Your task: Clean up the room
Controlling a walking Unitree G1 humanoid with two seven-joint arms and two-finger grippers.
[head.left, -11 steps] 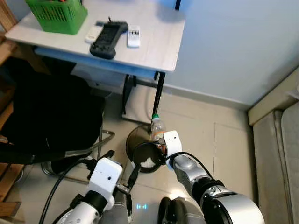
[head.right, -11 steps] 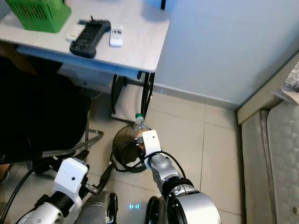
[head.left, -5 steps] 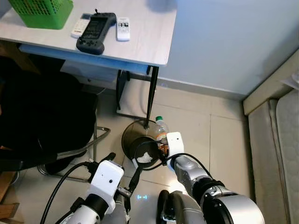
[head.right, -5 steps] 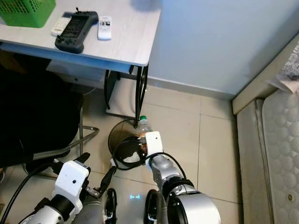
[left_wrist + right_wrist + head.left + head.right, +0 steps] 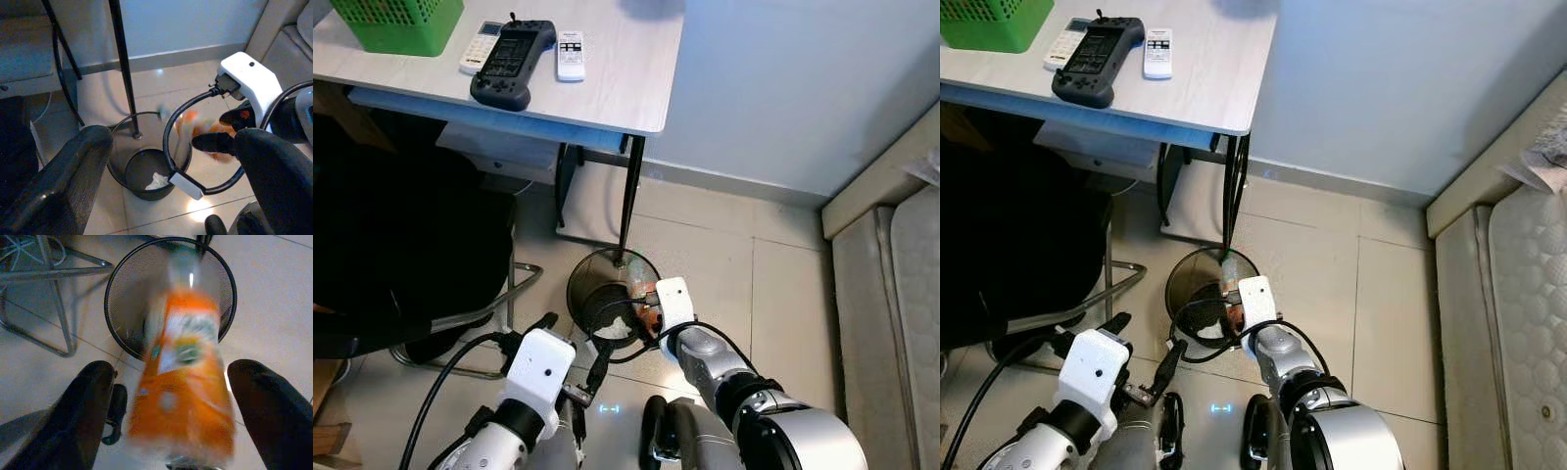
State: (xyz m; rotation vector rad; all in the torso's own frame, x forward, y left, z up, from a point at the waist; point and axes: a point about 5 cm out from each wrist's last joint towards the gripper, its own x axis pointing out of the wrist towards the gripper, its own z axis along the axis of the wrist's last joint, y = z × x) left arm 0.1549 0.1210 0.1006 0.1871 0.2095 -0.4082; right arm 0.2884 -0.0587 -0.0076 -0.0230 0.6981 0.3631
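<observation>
Right claw (image 5: 168,382): my fingers spread wide, just above the bin's rim.
Bottle (image 5: 183,382): orange-labelled, blurred, seemingly loose between those fingers, neck toward the bin.
Bin (image 5: 592,279): black mesh, on the floor beside the surface's leg (image 5: 630,196).
Left claw (image 5: 161,171): fingers apart, gripping nothing.

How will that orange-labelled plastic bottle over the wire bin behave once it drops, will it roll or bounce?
The bottle, between the right end effector's spread fingers, looks thin, clear plastic, so probably light and slightly squashy. Its round body would likely roll on the tiles if it missed. Falling into the mesh wastebasket, it may bounce a little, cushioned by the white paper inside.
</observation>
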